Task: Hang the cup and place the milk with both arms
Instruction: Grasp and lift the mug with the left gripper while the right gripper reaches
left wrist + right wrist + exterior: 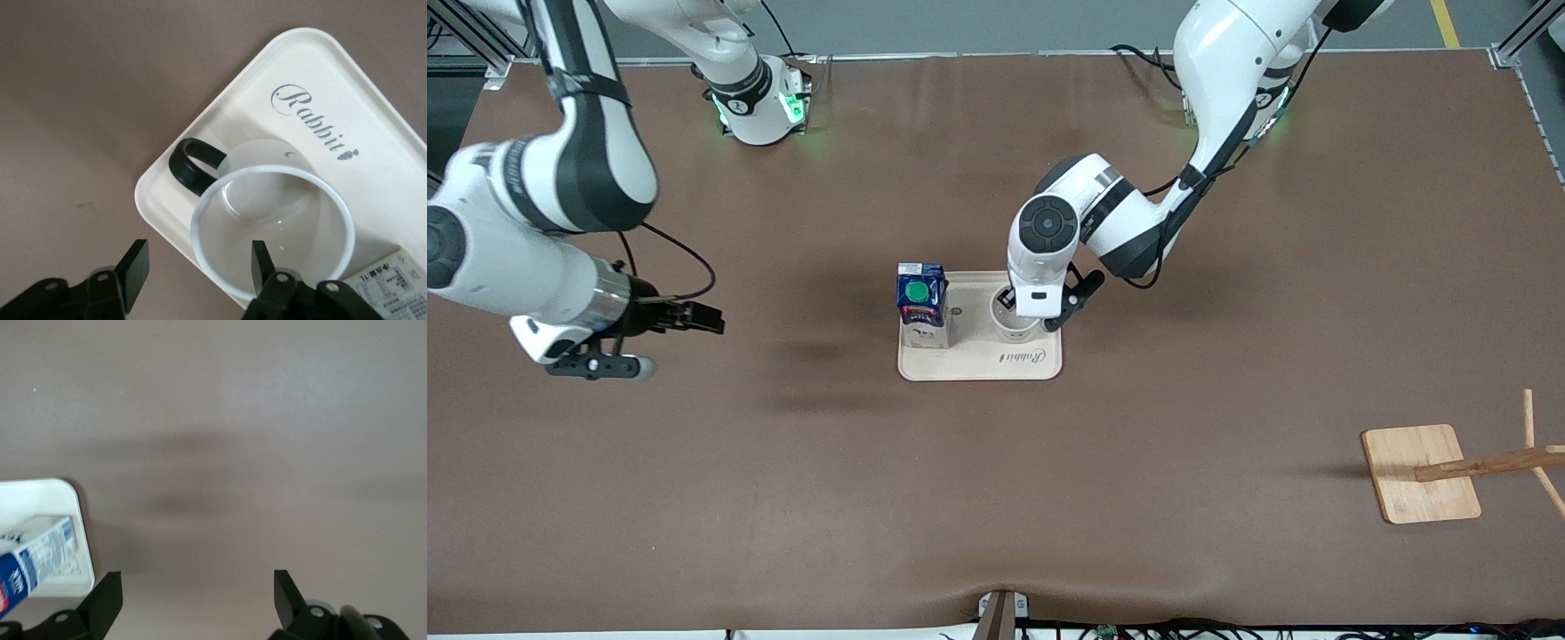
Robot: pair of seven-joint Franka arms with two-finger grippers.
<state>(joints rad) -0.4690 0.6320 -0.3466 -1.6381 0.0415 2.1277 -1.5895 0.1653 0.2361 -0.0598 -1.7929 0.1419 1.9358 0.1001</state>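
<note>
The white cup [1017,332] with a black handle [192,165] stands on a cream tray [978,363]. The dark-blue milk carton [921,302] with a green cap stands beside it on the tray, toward the right arm's end. My left gripper [1025,316] is open just above the cup [267,157]. In the left wrist view this gripper [199,269] straddles the rim, one finger inside the cup and one outside. My right gripper [708,319] is open and empty over bare table toward the right arm's end. Its wrist view shows this gripper [197,592], the carton [33,561] and a tray corner [40,495].
A wooden rack with a flat base [1421,471] and a post with pegs [1489,462] stands at the left arm's end, nearer the front camera than the tray. Brown table surface lies between tray and rack.
</note>
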